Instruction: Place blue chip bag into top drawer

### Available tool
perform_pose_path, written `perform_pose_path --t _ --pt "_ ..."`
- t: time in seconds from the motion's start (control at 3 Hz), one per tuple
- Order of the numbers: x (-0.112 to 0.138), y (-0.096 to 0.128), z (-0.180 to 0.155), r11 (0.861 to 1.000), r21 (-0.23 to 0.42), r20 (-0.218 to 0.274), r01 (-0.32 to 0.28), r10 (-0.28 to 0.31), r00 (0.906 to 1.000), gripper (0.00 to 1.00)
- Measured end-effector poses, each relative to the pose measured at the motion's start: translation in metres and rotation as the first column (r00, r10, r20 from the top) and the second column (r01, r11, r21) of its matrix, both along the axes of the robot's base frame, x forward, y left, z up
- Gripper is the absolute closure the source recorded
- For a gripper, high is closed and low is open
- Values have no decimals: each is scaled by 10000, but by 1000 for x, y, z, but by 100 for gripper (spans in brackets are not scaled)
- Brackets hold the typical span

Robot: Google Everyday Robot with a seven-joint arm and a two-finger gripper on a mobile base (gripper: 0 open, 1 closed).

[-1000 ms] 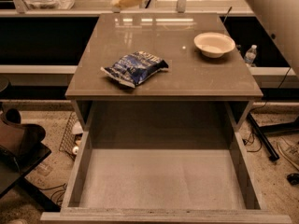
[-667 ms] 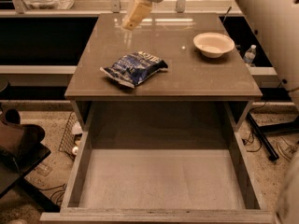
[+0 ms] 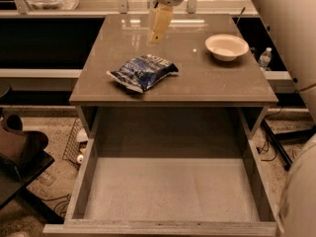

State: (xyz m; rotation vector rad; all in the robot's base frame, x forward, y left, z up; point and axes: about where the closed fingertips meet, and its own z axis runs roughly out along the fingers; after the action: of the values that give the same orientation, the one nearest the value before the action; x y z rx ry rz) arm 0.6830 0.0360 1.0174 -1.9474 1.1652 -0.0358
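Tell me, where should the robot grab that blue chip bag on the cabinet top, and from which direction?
Probably from straight above, pinching the raised, crinkled middle of the blue chip bag across its narrower width. It lies flat and slantwise on the cabinet top, so its edges offer little to catch. The gripper hangs above the top, just behind the bag.

Speckled floor (image 3: 49, 135), grey cabinet top (image 3: 207, 78)

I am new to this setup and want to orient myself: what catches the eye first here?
The blue chip bag lies on the cabinet top, near its front edge. Below, the top drawer stands pulled wide open. The hand hovers over the back of the top, behind the bag.
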Motion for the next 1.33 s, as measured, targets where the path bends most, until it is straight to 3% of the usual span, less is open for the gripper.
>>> perform_pose_path --t 0.33,1.0,1.33 --pt "0 0 0 10000 0 0 0 0 10000 0" --pt "-8 4 -47 9958 -803 -641 -437 386 9972 0" --pt "-11 10 -106 9694 -2054 -1083 -1346 1142 9875 0"
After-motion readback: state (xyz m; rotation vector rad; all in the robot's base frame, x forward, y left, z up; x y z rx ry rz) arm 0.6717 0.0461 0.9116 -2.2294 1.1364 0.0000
